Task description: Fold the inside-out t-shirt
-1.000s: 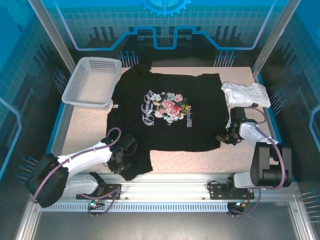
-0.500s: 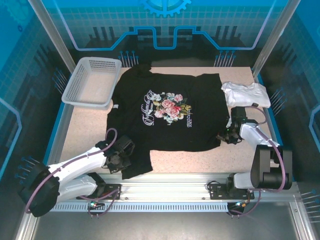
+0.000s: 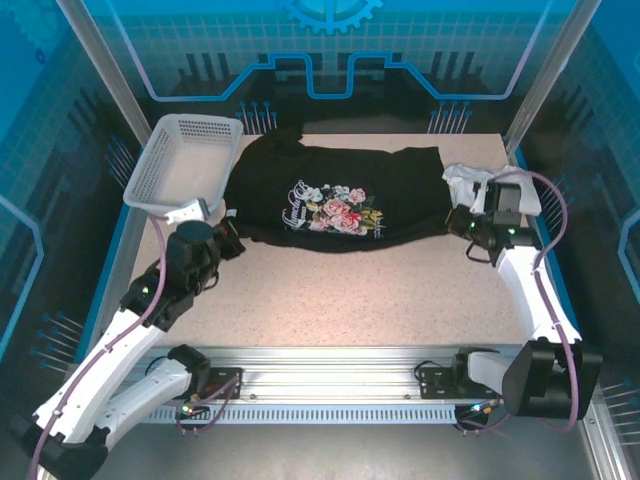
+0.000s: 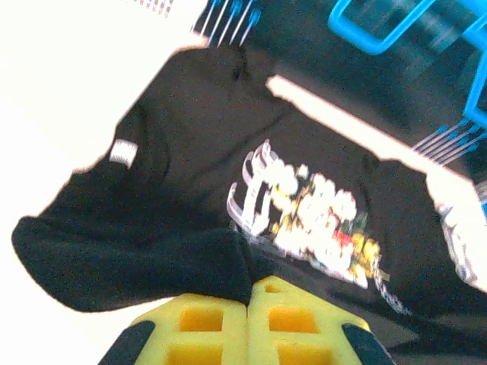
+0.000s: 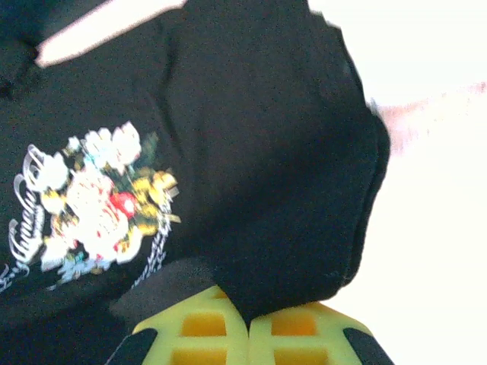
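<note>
1. Shirt position: the black t-shirt (image 3: pixel 400 190) lies across the far half of the bench (image 3: pixel 380 300). It stretches from beside the basket towards the right edge, and its flower print (image 3: pixel 335 210) faces up near its middle.
2. My left hand (image 3: pixel 228 240) sits at the shirt's near-left corner, close to the left edge of the bench. On the left wrist camera its yellow fingers (image 4: pixel 205 323) are pressed together, with a thin edge of black cloth clamped between them.
3. That same camera shows a small white label (image 4: pixel 122 150) on the cloth, left of the print.
4. My right hand (image 3: pixel 462 225) sits at the shirt's near-right corner, near the right edge of the bench. The right wrist camera shows its fingers (image 5: pixel 304 323) closed tight on a fold of the black cloth, with the print off to the left.
5. Between the two hands, the shirt's near edge runs as a rounded, doubled-over line. I cannot tell whether that edge rests on the bench or hangs just above it.
6. A white mesh basket (image 3: pixel 185 160) stands in the far-left corner, just beside the shirt's left side.
7. A white folded garment (image 3: pixel 470 180) lies at the far-right corner against the shirt's right end, partly behind my right arm.
</note>
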